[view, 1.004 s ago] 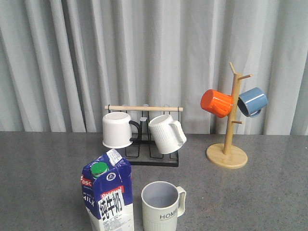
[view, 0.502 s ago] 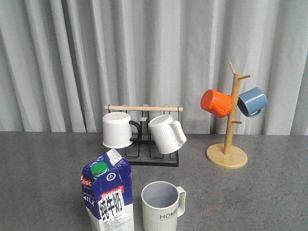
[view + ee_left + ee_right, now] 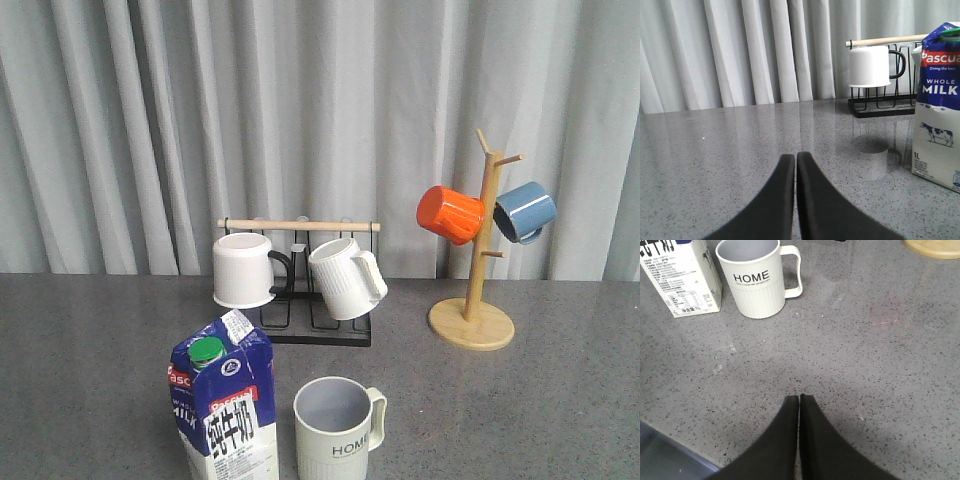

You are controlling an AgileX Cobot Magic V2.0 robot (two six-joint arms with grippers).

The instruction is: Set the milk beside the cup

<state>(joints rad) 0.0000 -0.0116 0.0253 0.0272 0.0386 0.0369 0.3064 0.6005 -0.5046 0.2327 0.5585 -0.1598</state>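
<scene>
Grey curtain behind a speckled grey table [image 3: 90, 370]. Front view: the milk [image 3: 225, 405] stood upright at the near edge, long axis vertical, cap toward the camera's left; the cup [image 3: 335, 430] stood just beside it on its right, handle pointing right, a narrow gap between the two, apparently not touching. Neither arm showed in this view. Behind them a black rack [image 3: 300, 300] carried a white mug [image 3: 243, 270] and a ribbed jug-mug [image 3: 345, 278]; a wooden mug tree [image 3: 475, 300], well apart to the right, held an orange mug [image 3: 450, 214] and a blue mug [image 3: 523, 210]. Left wrist view: left gripper [image 3: 796, 165] had its fingers pressed together with nothing between them, low over bare table. The milk [image 3: 937, 105] stood ahead and off to one side, upright, "WHOLE MILK" face toward the camera; rack and white mug [image 3: 870, 66] lay farther back. Nothing stood between claw and carton. Right wrist view: right gripper [image 3: 799, 405] likewise clenched and empty. The cup [image 3: 757, 277] stood ahead with "HOME" facing the camera, and the milk [image 3: 682, 282] just beside it; the tree's base [image 3: 932, 247] was at the frame edge. Judgement: carton already sits next to the cup, so placement appears done. Which arm is nearer the carton cannot be told from these views.
</scene>
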